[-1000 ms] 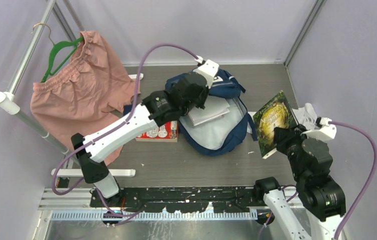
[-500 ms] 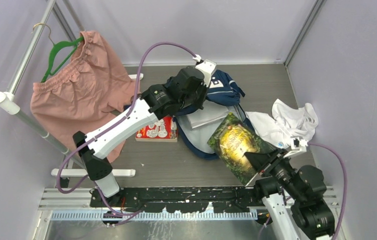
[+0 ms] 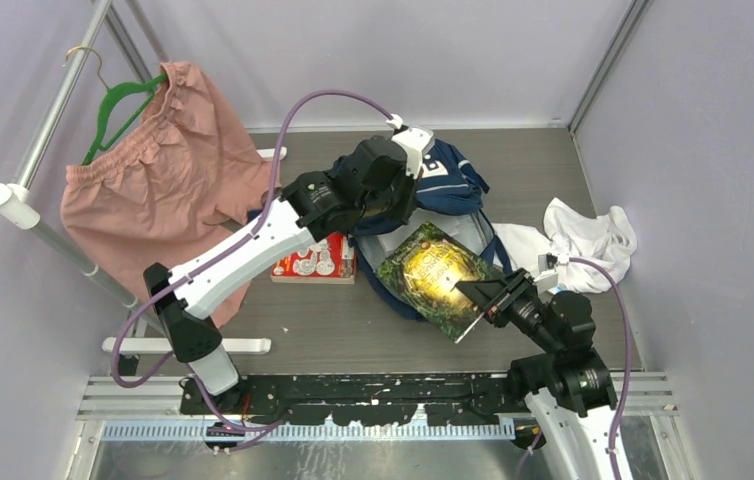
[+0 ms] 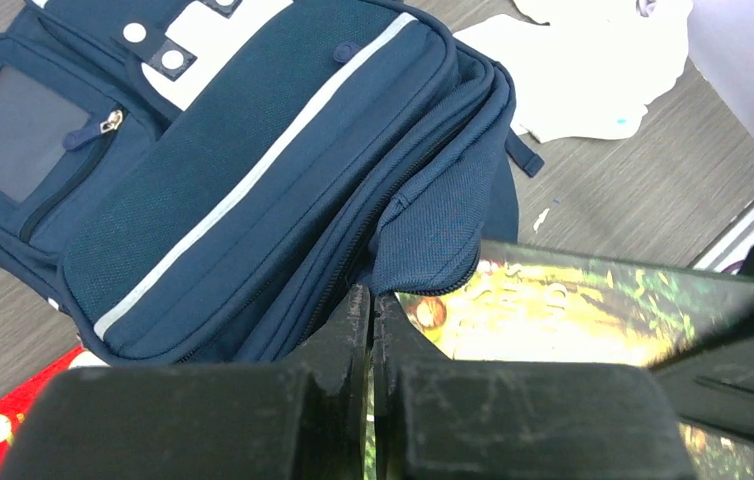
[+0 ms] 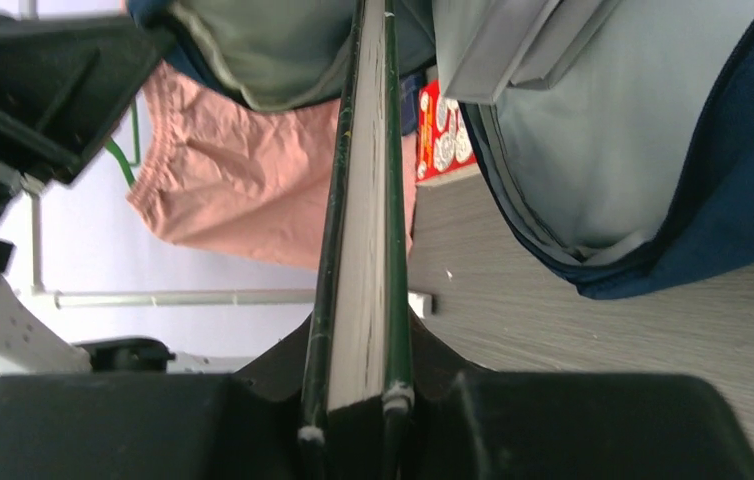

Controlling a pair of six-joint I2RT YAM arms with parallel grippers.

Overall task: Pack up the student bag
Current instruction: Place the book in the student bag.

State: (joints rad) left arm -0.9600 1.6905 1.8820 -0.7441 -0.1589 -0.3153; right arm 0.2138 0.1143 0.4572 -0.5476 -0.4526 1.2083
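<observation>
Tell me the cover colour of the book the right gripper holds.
Dark green with a glowing yellow-gold centre; the book shows best in the top view.

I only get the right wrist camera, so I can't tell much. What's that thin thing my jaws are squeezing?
Observer: A book with a green and gold cover. The right gripper holds it by its right-hand edge.
Operator: Is the bag open for it?
Observer: The left gripper pinches the student bag by its rim, holding the flap up.
Operator: Anything on my right?
Observer: A crumpled white cloth lies on the table beside the bag.
</observation>
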